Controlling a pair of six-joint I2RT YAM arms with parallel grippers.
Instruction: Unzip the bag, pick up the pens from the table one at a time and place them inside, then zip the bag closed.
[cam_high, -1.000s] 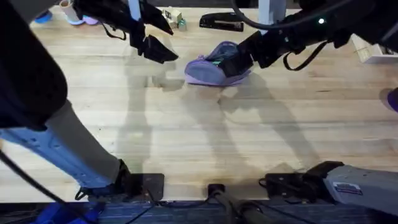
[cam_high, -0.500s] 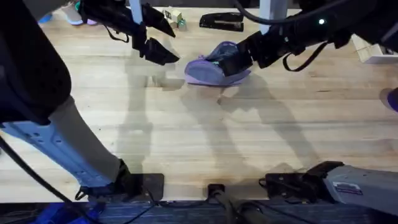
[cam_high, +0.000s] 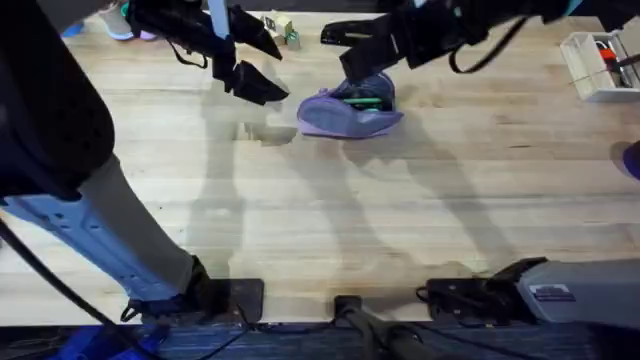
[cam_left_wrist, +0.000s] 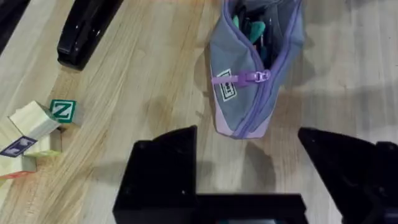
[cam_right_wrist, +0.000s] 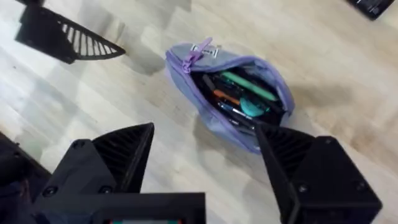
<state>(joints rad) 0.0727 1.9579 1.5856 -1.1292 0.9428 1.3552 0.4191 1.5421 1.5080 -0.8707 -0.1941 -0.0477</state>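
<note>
The lavender bag (cam_high: 345, 115) lies on the table (cam_high: 320, 220) at the far middle, its zipper open. Inside it I see a green pen (cam_right_wrist: 249, 87) and darker pens beside it; the green one also shows in the overhead view (cam_high: 362, 100) and in the left wrist view (cam_left_wrist: 252, 28). My right gripper (cam_high: 365, 62) hovers open just above and behind the bag (cam_right_wrist: 186, 78), its jaws (cam_right_wrist: 205, 130) empty. My left gripper (cam_high: 250, 85) stands open to the bag's left, a short way off. Its jaws (cam_left_wrist: 245, 134) are spread wide, facing the closed end of the bag (cam_left_wrist: 239, 93) with the zipper pull.
A black stapler (cam_high: 355, 37) lies behind the bag. Small wooden letter blocks (cam_high: 280, 27) sit to its left. A white box with red markers (cam_high: 600, 65) stands at the far right. Cups (cam_high: 120, 20) stand at the far left corner.
My right gripper has lifted off the bag and drawn back toward the far side, with nothing in it. The bag's open mouth now shows. The left gripper has hardly moved.
</note>
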